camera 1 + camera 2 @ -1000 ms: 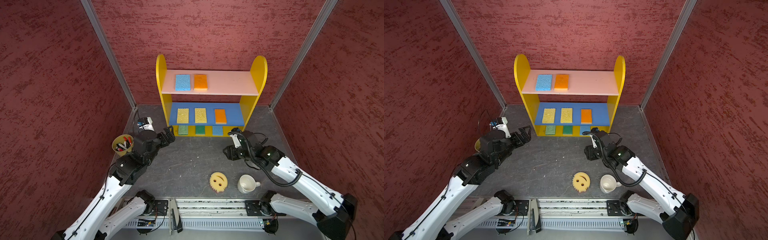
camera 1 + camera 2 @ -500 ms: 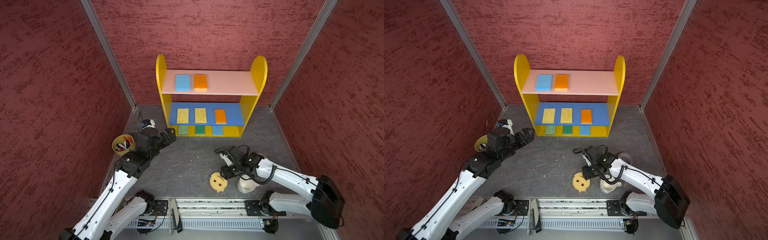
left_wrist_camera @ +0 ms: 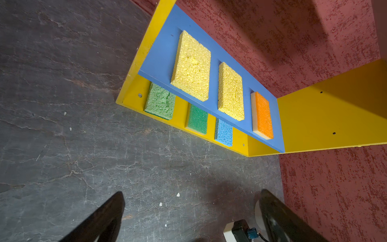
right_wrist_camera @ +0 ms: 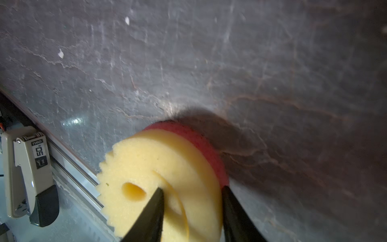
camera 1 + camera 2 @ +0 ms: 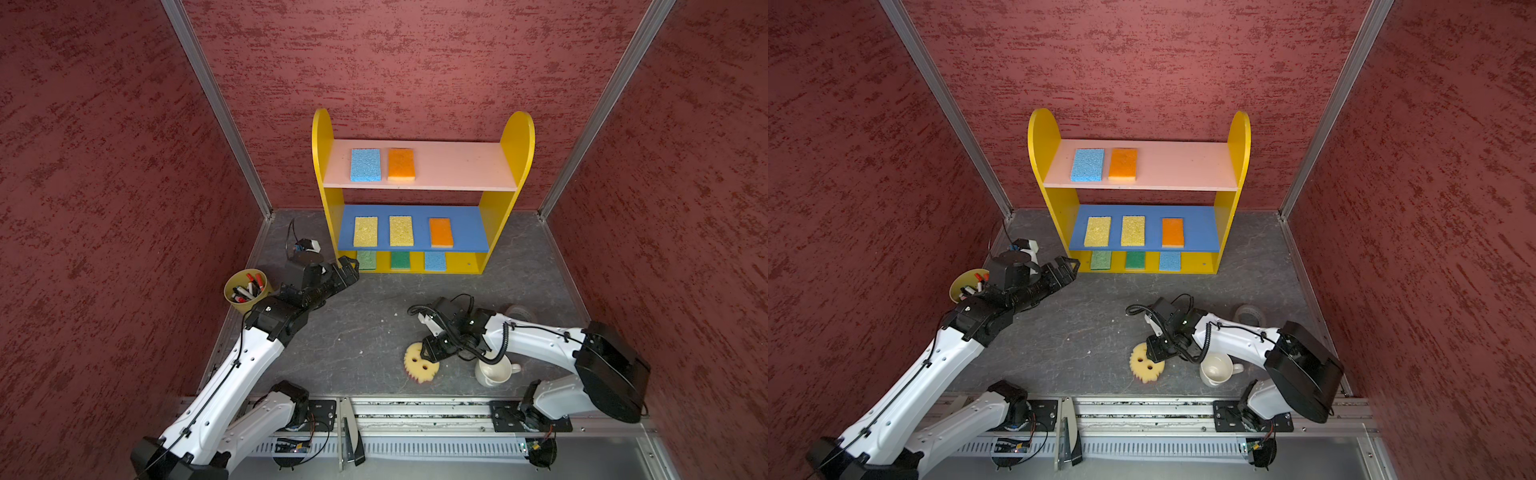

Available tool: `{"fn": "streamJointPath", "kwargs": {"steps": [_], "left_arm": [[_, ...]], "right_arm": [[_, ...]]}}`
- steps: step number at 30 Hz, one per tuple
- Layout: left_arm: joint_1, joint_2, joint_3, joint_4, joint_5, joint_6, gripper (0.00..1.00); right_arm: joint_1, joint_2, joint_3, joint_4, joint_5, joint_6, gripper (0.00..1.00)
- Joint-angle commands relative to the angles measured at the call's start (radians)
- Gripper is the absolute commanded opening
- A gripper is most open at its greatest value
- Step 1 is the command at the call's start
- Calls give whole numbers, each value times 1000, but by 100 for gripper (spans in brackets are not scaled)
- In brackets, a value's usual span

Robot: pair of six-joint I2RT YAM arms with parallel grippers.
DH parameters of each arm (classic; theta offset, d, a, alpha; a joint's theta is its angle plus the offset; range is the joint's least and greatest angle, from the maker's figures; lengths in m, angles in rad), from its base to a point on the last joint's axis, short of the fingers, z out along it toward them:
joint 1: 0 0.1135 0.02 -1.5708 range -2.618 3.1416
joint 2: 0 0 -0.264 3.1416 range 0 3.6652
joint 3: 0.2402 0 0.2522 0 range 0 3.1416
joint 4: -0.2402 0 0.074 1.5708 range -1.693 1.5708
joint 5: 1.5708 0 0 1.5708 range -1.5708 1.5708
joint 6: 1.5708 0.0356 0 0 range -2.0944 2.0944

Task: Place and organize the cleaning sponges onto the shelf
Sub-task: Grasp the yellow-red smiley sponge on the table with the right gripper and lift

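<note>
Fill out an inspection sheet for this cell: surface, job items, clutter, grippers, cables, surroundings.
Surface: grey tabletop, a few white crumbs, no spills seen.
Job's things: the shelf holds eight rectangular sponges: two on the pink board, three on the blue, three on the base. The smiley sponge is off the shelf, tilted, near the table's front.
Clutter: white mug beside the smiley sponge; marker cup by the left wall; round grey item half hidden behind the right arm.
Grippers: left gripper open, empty, by the shelf's left foot; right gripper pinches the smiley sponge's edge.
Cables: black loop at the right wrist; thin lead at the left wrist camera.
Surroundings: red textured walls; metal rail in front.
</note>
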Motion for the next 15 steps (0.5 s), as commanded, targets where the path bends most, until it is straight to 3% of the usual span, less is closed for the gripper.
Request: {"fn": "streamJointPath", "kwargs": {"steps": [1,6,15], "left_arm": [[8,3,-19,42,37,-13,100],[12,14,-38,50,59,-7,99],[12,25,-98,133,226,64,94]], "right_arm": [[6,38,53,132,8,42,34],[5,100,149,149,55,50,25],[-25,100,300,119,88,10,15]]}}
